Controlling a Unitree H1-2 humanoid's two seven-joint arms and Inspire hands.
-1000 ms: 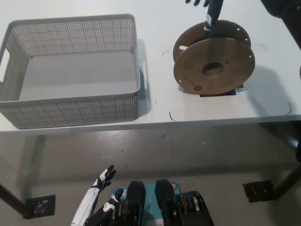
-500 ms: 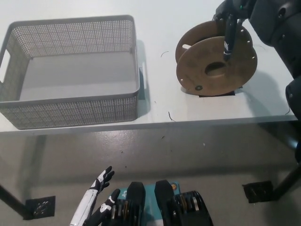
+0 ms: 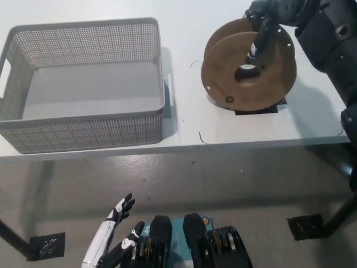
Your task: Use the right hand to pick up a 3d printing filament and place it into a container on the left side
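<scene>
The spool (image 3: 248,71) stands on edge at the desk's (image 3: 184,120) right, well apart from the empty basket (image 3: 83,84) on the left. The right hand (image 3: 266,22) reaches over its top rim with a finger down by the hub; whether it actually grips is hidden, so it should close firmly across both flanges before lifting. The left hand (image 3: 121,211) rests open, low below the desk.

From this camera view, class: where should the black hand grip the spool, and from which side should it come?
Grip the spool by its top rim, coming down from above. It stands on edge, flanges upright, with the centre hole facing the camera; the right hand is already there.
</scene>
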